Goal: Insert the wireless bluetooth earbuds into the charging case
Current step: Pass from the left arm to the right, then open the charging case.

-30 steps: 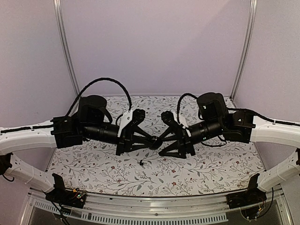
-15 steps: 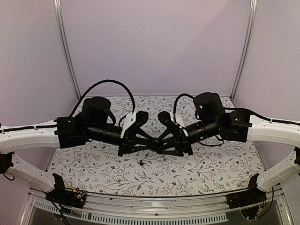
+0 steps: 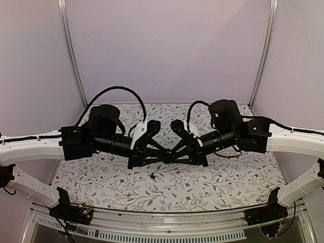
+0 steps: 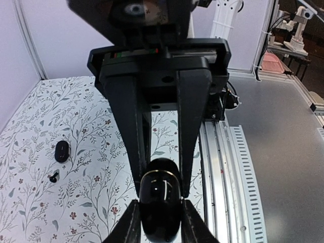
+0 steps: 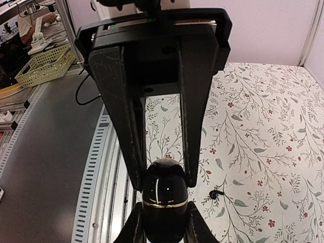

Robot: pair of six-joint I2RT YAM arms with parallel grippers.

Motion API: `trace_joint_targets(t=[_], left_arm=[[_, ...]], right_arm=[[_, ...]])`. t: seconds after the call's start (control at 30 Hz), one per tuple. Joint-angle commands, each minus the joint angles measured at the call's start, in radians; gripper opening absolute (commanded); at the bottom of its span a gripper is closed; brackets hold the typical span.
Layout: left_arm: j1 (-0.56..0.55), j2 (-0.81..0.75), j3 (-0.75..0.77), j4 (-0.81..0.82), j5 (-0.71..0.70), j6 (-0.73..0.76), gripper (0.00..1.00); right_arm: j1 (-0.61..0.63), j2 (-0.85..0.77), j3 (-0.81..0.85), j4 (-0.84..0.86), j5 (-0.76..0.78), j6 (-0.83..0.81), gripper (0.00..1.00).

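I can see one tiny black earbud [image 5: 216, 193] lying loose on the floral table cover [image 3: 228, 182], touching nothing else. From the overhead camera it sits a little nearer the arm bases than the spot where my two claws meet. The charging case [image 4: 159, 207], a glossy black pebble with a thin gold seam around it, is held up off the cover between the two claws, well apart from the earbud. My right gripper [image 5: 164, 183] has its jaws pinched narrow on one domed end of the case, fingers pressed against both sides. My left gripper [image 4: 162, 188] is clamped on the opposite end in the same way, so the two sets of fingers face each other tip to tip with the gold seam showing between them. I cannot tell whether the case is cracked open at that seam. Through the left wrist camera I also make out a small black oval piece [image 4: 62, 151] resting on the cover, near the earbud but not touching it
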Motion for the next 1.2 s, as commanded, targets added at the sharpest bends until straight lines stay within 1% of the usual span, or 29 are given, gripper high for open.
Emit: trace_joint_targets(t=[0.0, 0.07, 0.17, 0.43, 0.6, 0.77, 0.97, 1.17], left_arm=[[-0.009, -0.034, 0.008, 0.021, -0.040, 0.010, 0.43], [-0.010, -0.040, 0.004, 0.012, -0.052, 0.016, 0.51], [-0.009, -0.039, 0.003, 0.011, -0.057, 0.015, 0.55], [-0.009, 0.004, 0.026, 0.003, -0.059, 0.017, 0.56], [-0.008, -0.009, 0.037, -0.011, -0.122, 0.021, 0.54], [0.005, -0.051, 0.033, -0.001, -0.149, 0.030, 0.53], [0.023, -0.058, 0.034, -0.010, -0.164, 0.028, 0.52], [0.023, -0.060, 0.034, -0.008, -0.168, 0.027, 0.52]], right_arm=[[-0.001, 0.002, 0.025, -0.005, -0.004, -0.004, 0.08], [-0.001, -0.005, 0.023, -0.006, -0.012, -0.009, 0.07], [-0.001, -0.014, 0.020, -0.008, -0.021, -0.020, 0.06], [-0.001, -0.029, 0.021, -0.015, -0.040, -0.028, 0.03], [-0.001, -0.046, 0.005, -0.021, -0.059, -0.044, 0.00], [-0.001, -0.061, -0.022, -0.025, -0.071, -0.064, 0.00], [-0.001, -0.082, -0.039, -0.023, -0.086, -0.085, 0.00], [-0.001, -0.132, -0.084, 0.031, -0.094, -0.105, 0.00]])
